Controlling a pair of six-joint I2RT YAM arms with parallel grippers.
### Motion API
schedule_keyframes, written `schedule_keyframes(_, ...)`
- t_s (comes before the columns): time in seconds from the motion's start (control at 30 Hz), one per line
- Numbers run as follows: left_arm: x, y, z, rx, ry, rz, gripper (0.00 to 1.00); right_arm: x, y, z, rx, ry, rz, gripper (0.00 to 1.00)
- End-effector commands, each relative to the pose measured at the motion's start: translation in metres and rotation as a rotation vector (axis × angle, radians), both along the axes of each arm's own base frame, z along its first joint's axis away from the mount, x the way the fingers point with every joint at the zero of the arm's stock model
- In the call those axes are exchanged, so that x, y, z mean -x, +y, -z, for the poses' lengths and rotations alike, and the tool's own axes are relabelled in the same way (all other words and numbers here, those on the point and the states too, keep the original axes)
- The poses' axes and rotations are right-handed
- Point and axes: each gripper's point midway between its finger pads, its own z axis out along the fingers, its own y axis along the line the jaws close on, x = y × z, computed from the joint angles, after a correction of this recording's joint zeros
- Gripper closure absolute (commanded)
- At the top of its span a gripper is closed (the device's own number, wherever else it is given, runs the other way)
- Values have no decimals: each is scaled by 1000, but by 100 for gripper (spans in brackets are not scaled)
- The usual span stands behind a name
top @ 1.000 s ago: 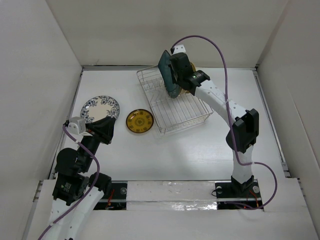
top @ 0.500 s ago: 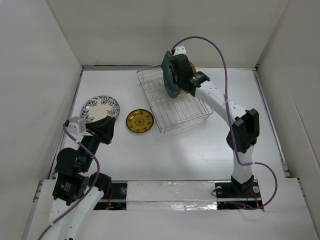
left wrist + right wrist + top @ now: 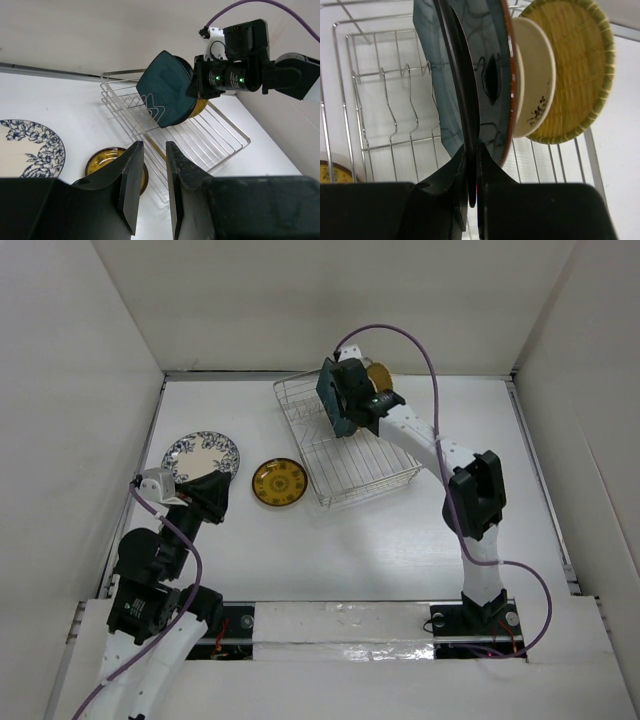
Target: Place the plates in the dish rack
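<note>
Nearest the bases, the left gripper (image 3: 150,187) hovers high over the table (image 3: 400,530) with its fingers (image 3: 131,185) drawn close together, a narrow gap between them and nothing in it. Just beyond it two plates lie flat on the table, not yet loaded. The yellow patterned plate (image 3: 279,482) is just beside the near-left corner of the dish rack (image 3: 365,462), and the blue-white floral plate (image 3: 200,455) is further left, apart from it. Farther on, the rack's near rows of prongs (image 3: 390,115) stand bare. Over the rack's far half the right gripper (image 3: 471,172) pinches the rim of the squarish dark teal plate (image 3: 165,95). It is held on edge and a little tilted, its lower edge down among the prongs; whether it is seated in a slot cannot be told. Behind it, at the far end, four plates stand on edge in a row: what looks like the round teal plate (image 3: 495,65), then two cream plates (image 3: 536,85), then the tan grid-patterned plate (image 3: 575,65). One cream plate shows only as a thin rim beside the other. By my reckoning the task is about half done: four racked, a fifth going in, and two waiting on the table, both on the left arm's side
</note>
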Motion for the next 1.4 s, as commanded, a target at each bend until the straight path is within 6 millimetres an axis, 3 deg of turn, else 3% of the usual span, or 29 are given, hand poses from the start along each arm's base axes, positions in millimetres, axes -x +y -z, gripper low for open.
schedule_keyframes(0.0, -9, 7, -6, 17, 5, -55, 78, -20, 13, -36, -57, -129, 43, 100)
schedule_keyframes(0.17, -22, 5, 12, 6, 97, -75, 79, -16, 25, -36, -49, -134, 30, 99)
schedule_keyframes(0.23, -25, 6, 15, 8, 112, -84, 79, -16, 24, -45, -66, -153, 31, 92)
schedule_keyframes(0.27, -28, 5, 17, 5, 123, -89, 79, -11, 29, -46, -70, -154, 18, 80)
schedule_keyframes(0.3, -29, 6, 18, 6, 130, -98, 79, -10, 29, -50, -82, -162, 14, 74)
schedule_keyframes(0.33, -31, 7, 20, 5, 141, -104, 79, -8, 28, -65, -105, -190, 13, 69)
schedule_keyframes(0.4, -35, 9, 23, 12, 169, -127, 79, -3, 27, -73, -126, -202, 0, 55)
schedule_keyframes(0.43, -38, 9, 26, 13, 184, -135, 79, 2, 26, -92, -157, -233, -12, 50)
schedule_keyframes(0.5, -45, 11, 37, 12, 244, -165, 80, 12, 27, -99, -173, -245, -33, 46)
schedule_keyframes(0.53, -51, 9, 46, 3, 284, -171, 81, 20, 22, -123, -208, -289, -42, 42)
schedule_keyframes(0.6, -55, 6, 53, 18, 326, -171, 81, 33, 21, -140, -236, -320, -62, 41)
schedule_keyframes(0.67, -59, 1, 60, 28, 359, -162, 80, 47, 20, -141, -263, -338, -91, 40)
schedule_keyframes(0.7, -64, -3, 66, 31, 385, -157, 81, 62, 9, -167, -307, -389, -96, 40)
schedule_keyframes(0.73, -66, -5, 68, 53, 398, -154, 89, 71, 11, -154, -322, -393, -112, 41)
schedule_keyframes(0.77, -69, -8, 68, 69, 397, -150, 98, 84, 14, -157, -373, -401, -137, 63)
schedule_keyframes(0.8, -71, -9, 77, 78, 418, -153, 100, 104, 3, -180, -448, -447, -150, 85)
schedule_keyframes(0.83, -73, -12, 80, 113, 432, -154, 100, 115, 5, -193, -536, -496, -173, 100)
schedule_keyframes(0.87, -77, -14, 80, 140, 422, -149, 100, 131, 14, -157, -596, -427, -220, 100)
schedule_keyframes(0.9, -79, -18, 95, 148, 455, -147, 100, 142, 14, -155, -655, -437, -251, 100)
schedule_keyframes(0.93, -82, -20, 102, 164, 468, -145, 100, 164, 13, -182, -766, -516, -301, 100)
schedule_keyframes(0.97, -87, -23, 105, 194, 469, -144, 100, 178, 20, -175, -820, -499, -333, 100)
schedule_keyframes(1.0, -92, -23, 128, 182, 527, -170, 100, 183, 20, -150, -829, -470, -322, 100)
schedule_keyframes(1.07, -102, -23, 140, 213, 548, -203, 92, 195, 26, -153, -879, -465, -347, 100)
schedule_keyframes(1.1, -106, -24, 161, 199, 593, -219, 85, 197, 27, -148, -873, -452, -344, 100)
schedule_keyframes(1.13, -109, -25, 168, 202, 607, -226, 71, 197, 26, -140, -859, -435, -333, 100)
schedule_keyframes(1.2, -118, -24, 189, 189, 653, -266, 59, 205, 31, -120, -813, -375, -362, 95)
schedule_keyframes(1.3, -128, -18, 210, 162, 686, -331, 52, 214, 22, -113, -792, -358, -368, 83)
schedule_keyframes(1.37, -132, -14, 219, 153, 700, -366, 51, 220, 16, -95, -776, -336, -370, 80)
